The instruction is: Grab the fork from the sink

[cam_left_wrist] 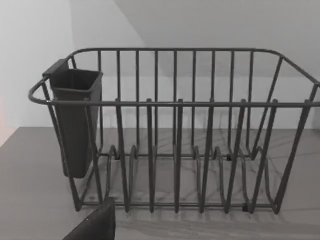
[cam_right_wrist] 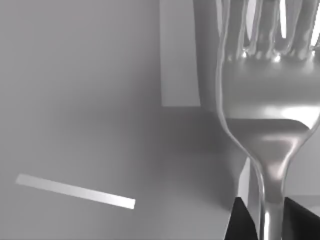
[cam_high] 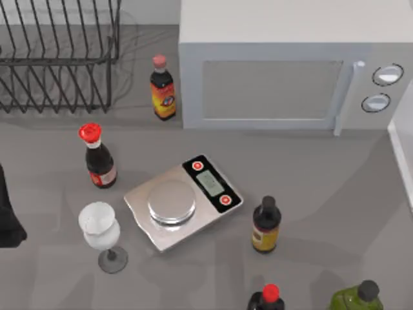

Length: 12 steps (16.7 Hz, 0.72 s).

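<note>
At the bench's (cam_high: 310, 174) far left stands a wire dish rack (cam_high: 58, 58) with a dark cutlery cup (cam_left_wrist: 75, 120); the left arm sits at the left edge, and whether its end effector (cam_left_wrist: 95, 225) is open I cannot tell. Mid-bench lies a kitchen scale (cam_high: 184, 200). The right end effector (cam_right_wrist: 267, 217) is clamped on the fork (cam_right_wrist: 270, 100) by its neck, tines pointing away from it.

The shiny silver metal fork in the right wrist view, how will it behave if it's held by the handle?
The shiny silver metal fork looks polished, so probably slippery. It is likely rigid, unlikely to bend. The right end effector pinches only its narrow neck with dark fingertips, so it might pivot.
</note>
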Motion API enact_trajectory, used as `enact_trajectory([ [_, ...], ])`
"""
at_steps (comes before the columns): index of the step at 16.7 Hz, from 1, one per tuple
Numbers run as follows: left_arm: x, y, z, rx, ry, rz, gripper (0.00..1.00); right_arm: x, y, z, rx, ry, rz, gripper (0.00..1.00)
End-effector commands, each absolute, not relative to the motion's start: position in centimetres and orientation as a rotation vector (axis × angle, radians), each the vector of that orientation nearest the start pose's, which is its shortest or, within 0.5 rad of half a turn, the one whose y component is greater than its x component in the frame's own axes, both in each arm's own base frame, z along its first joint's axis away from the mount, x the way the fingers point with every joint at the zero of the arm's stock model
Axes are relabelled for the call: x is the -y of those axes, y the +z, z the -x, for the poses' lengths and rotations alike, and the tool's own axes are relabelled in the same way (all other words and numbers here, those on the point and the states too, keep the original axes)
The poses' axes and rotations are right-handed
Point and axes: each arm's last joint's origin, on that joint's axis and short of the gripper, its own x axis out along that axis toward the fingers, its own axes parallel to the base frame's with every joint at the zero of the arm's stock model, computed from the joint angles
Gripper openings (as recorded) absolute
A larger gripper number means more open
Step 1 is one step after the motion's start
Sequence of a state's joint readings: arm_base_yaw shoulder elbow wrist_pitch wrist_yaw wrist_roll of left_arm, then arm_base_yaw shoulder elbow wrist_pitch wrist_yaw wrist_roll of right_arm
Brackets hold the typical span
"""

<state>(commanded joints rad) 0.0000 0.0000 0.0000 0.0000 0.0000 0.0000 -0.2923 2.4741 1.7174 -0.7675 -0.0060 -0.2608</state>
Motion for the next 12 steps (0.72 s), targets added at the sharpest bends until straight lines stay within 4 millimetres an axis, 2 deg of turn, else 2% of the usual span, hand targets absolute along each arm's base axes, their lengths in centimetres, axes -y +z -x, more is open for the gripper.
enact_trajectory([
  [3, 0.1, 16.0, -10.6, 0.000, 0.000, 0.000, 1.00, 12.9, 6.9, -44.4, -1.523, -0.015, -0.014, 0.00],
  [9, 0.1, 16.0, -10.6, 0.000, 0.000, 0.000, 1.00, 12.8, 16.2, -44.1, -1.537, -0.012, -0.017, 0.00],
  [11, 0.1, 16.0, -10.6, 0.000, 0.000, 0.000, 1.00, 12.6, 18.1, -43.8, -1.527, -0.014, -0.015, 0.00],
  [12, 0.1, 16.0, -10.6, 0.000, 0.000, 0.000, 1.00, 12.6, 18.5, -43.8, -1.524, -0.015, -0.014, 0.00],
])
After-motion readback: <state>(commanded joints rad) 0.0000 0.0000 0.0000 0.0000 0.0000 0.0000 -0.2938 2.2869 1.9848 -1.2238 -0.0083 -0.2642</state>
